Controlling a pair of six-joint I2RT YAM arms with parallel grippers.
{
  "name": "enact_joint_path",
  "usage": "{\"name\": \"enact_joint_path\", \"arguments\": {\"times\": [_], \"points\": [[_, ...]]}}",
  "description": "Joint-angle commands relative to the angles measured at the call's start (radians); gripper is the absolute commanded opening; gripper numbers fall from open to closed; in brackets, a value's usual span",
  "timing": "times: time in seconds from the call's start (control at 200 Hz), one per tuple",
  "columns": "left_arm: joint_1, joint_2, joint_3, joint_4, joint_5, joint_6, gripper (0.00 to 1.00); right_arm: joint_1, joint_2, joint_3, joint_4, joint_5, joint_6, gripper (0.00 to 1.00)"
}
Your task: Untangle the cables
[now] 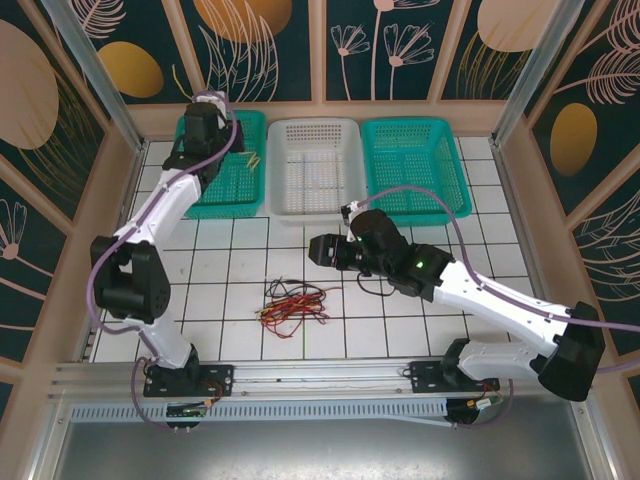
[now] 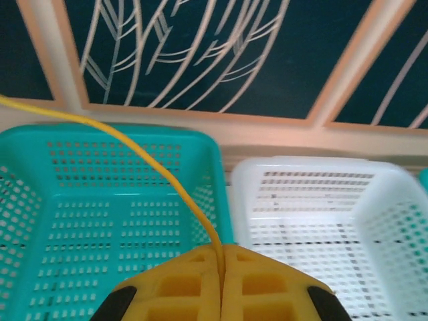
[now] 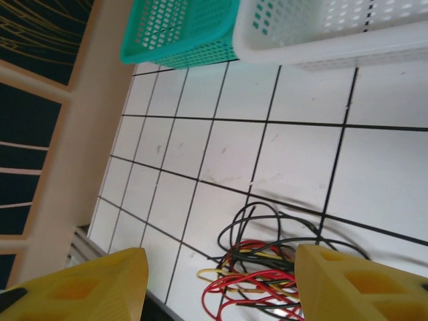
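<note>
A tangle of red, black and yellow cables (image 1: pixel 295 302) lies on the tiled floor near the front middle. My right gripper (image 1: pixel 320 248) hovers above and right of it, open. In the right wrist view the tangle (image 3: pixel 267 267) lies between the spread fingers of that gripper (image 3: pixel 219 253), below them, with nothing held. My left gripper (image 1: pixel 215 115) is over the left teal basket (image 1: pixel 225 195), shut on a single yellow cable (image 2: pixel 154 164). That cable arcs up and left from the closed tips of the left gripper (image 2: pixel 222 251).
Three baskets line the back: the teal one (image 2: pixel 40 221) on the left, a white one (image 1: pixel 315 200) in the middle, another teal one (image 1: pixel 415 170) on the right. Walls enclose the floor. A black loop (image 1: pixel 375 290) lies under the right arm.
</note>
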Motion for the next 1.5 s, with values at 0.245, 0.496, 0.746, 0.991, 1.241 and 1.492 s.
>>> {"name": "enact_joint_path", "arguments": {"times": [0.245,0.496,0.746,0.991,1.241,1.492], "points": [[0.044,0.187,0.119,-0.253,0.026,0.018,0.96,0.007,-0.062,-0.037,-0.001,0.096,-0.002,0.60],[0.036,0.175,-0.080,-0.192,0.227,-0.090,0.73,0.007,-0.047,-0.046,0.013,0.078,0.017,0.58],[0.024,0.045,-0.284,-0.118,0.273,-0.141,0.65,0.009,-0.031,-0.058,-0.019,0.060,0.018,0.45],[0.023,-0.012,-0.349,-0.124,0.253,-0.163,0.60,0.018,-0.044,-0.064,-0.035,0.072,0.033,0.33],[0.024,-0.040,-0.420,-0.117,0.250,-0.198,0.55,0.020,-0.043,-0.042,-0.065,0.081,0.021,0.30],[0.023,-0.153,-0.492,-0.028,0.295,-0.271,0.61,0.027,-0.017,-0.023,-0.054,0.051,0.004,0.30]]}}
